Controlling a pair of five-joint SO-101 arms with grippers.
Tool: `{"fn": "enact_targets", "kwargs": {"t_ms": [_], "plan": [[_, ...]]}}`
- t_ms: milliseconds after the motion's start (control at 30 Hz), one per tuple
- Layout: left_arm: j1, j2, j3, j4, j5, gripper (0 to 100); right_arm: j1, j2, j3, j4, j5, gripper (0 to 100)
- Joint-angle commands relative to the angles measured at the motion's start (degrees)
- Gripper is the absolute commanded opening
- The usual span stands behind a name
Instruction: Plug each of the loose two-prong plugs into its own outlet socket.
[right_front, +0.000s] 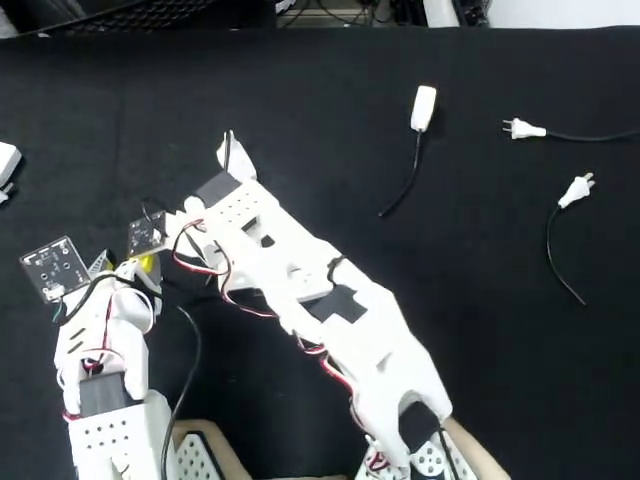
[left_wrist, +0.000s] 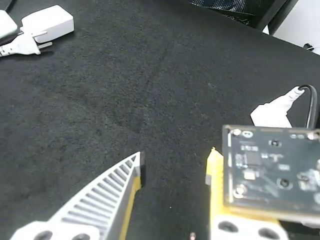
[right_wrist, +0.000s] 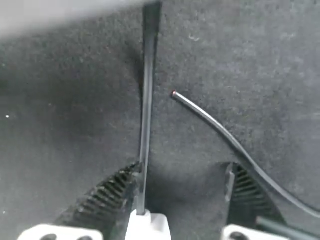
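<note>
Progress: early, I judge. No plug is seated in a socket, so all the plugging is left.
Right gripper (right_wrist: 181, 175): claw apart, with a white plug body (right_wrist: 147, 224) lying unclamped between the jaws and a thin cable (right_wrist: 145, 100) running off.
Left gripper (left_wrist: 174, 167): claw apart and empty, near the right gripper.
Pronged plug (right_front: 522, 128), third plug (right_front: 577, 190): loose, well apart from the right gripper.
Stubby white piece (right_front: 424, 108): plug or socket, I cannot tell.
Socket block (left_wrist: 47, 22), neighbour plug (left_wrist: 22, 46): not joined.
Materials: smooth moulded plastic, slim metal prongs, limp black leads, matte fuzzy cloth (right_front: 320, 80).
</note>
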Motion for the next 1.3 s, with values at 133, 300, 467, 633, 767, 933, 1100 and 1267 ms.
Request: {"fn": "enact_targets", "kwargs": {"t_ms": [133,300,467,633,767,933,1100,1267], "plan": [[-0.7,-0.7,0.8,-0.4,0.0,22,-0.4,2.0,0.0,0.3,-0.2,25.1],[-3.2,-0.9,0.7,-1.1,0.4,22,0.7,2.0,0.0,2.5,-0.1,25.1],[-5.8,-0.9,0.7,-4.6,0.4,22,1.2,0.8,-2.1,2.5,0.0,25.1],[-3.8,-0.8,0.7,-4.5,0.4,22,4.2,-2.8,-5.8,2.9,-0.2,25.3],[-3.9,-0.8,0.8,-4.5,0.4,22,6.8,-4.9,-8.0,5.1,-0.2,25.3],[-4.0,-0.8,0.8,-4.5,0.2,22,9.8,-5.2,-9.2,6.9,0.3,25.3],[-4.4,-0.4,0.8,-4.5,-0.1,22,9.3,-5.3,-9.4,7.1,-0.1,25.1],[-14.9,-0.7,0.8,-2.8,-0.1,22,6.4,-5.4,-9.4,7.1,-1.1,25.1]]}}
